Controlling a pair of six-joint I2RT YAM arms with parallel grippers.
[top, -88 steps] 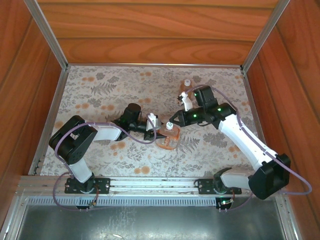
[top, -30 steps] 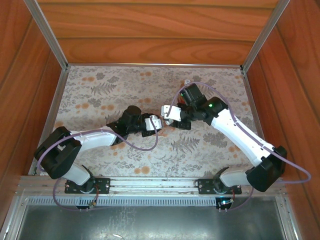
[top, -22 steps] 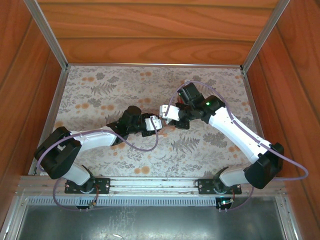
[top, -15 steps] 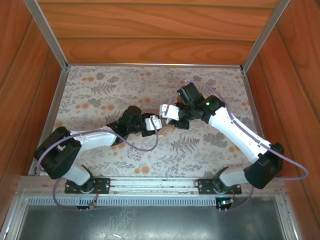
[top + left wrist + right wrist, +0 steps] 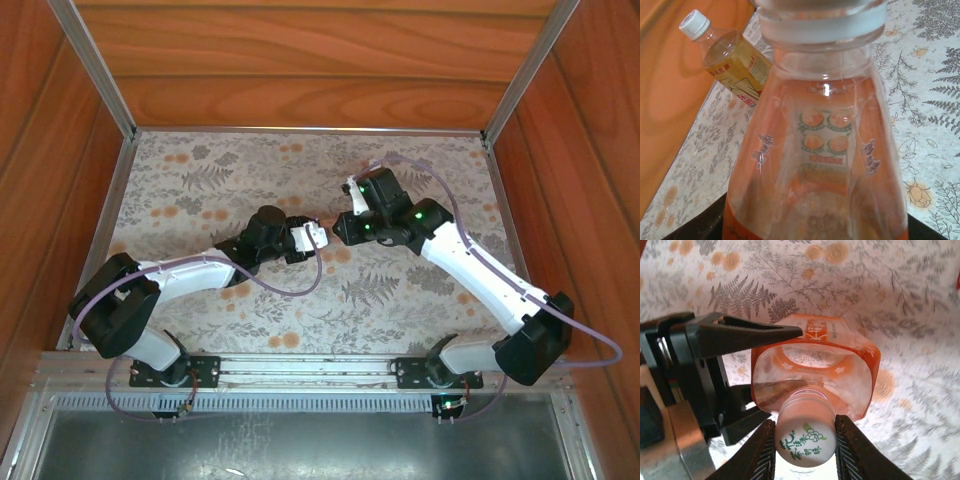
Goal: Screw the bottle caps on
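Note:
In the right wrist view my right gripper (image 5: 804,426) is shut on a white bottle cap (image 5: 807,442) with green print, which sits on the neck of the wide squarish bottle (image 5: 815,365) of orange liquid. The left gripper's black fingers (image 5: 742,332) clamp that bottle's body from the left. The same bottle (image 5: 815,150) looms large in the left wrist view, held by my left gripper (image 5: 815,227). The slimmer bottle (image 5: 732,57), with a white cap (image 5: 694,24) on it, stands behind near the wooden wall. From above, the left gripper (image 5: 318,238) and right gripper (image 5: 340,228) meet mid-table.
The floral tablecloth (image 5: 200,190) covers the table. Wooden walls (image 5: 320,70) and metal rails (image 5: 95,70) enclose it on three sides. Both arms' purple cables (image 5: 290,285) loop over the mat.
The right gripper has opened wider and now holds the cap, and its wrist has turned. The left gripper with the bottle has shifted slightly up and forward.

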